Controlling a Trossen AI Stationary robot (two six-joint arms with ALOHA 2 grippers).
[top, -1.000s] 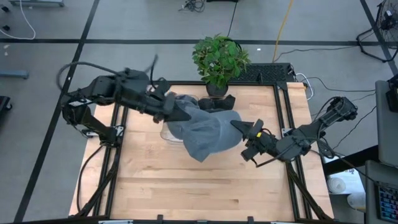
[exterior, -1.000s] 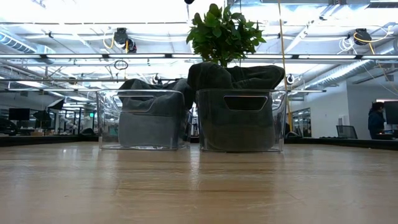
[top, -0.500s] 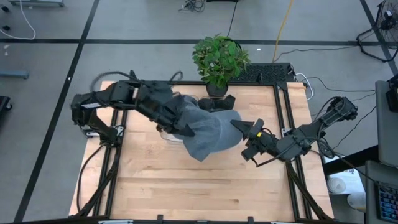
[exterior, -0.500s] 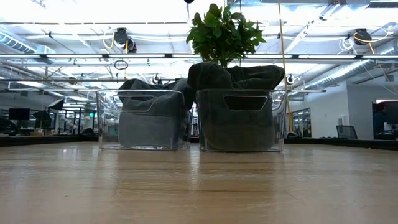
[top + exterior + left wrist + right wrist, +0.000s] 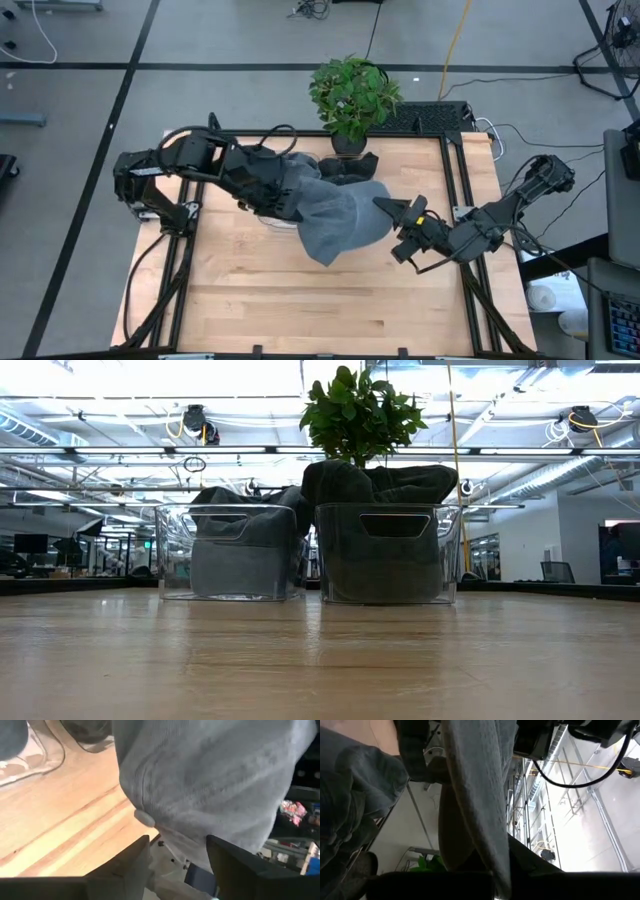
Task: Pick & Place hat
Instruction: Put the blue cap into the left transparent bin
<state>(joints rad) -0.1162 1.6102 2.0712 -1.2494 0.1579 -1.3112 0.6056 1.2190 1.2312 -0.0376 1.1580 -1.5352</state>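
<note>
Overhead, the grey hat hung above the table, just in front of two clear bins. The right gripper was clamped on its edge. The left gripper sat at the opposite side, fingers parted around the fabric.

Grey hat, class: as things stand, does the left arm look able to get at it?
Probably yes. The left hand is already at the grey hat, fingers apart with cloth between them. The right hand grips the hat's other side, cloth pinched between its fingers.
</note>
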